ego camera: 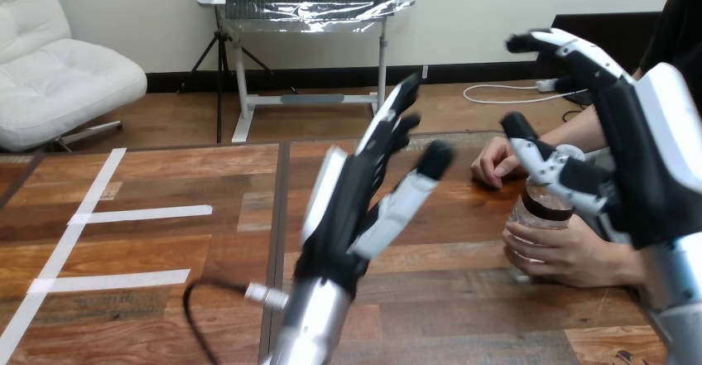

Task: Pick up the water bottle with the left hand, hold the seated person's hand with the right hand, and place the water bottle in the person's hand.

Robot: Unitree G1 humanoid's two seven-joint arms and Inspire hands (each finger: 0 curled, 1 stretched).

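Above the table, left hand splayed, right hand open over water bottle in person's hand

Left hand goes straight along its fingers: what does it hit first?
Looks free: the left hand points up and away over the table; the water bottle, in the person's hand, sits off to its right. Depth unclear.

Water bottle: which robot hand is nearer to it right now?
Right. The right hand is beside the water bottle, its thumb at the bottle's top; the left hand is raised at the view's middle, apart from it.
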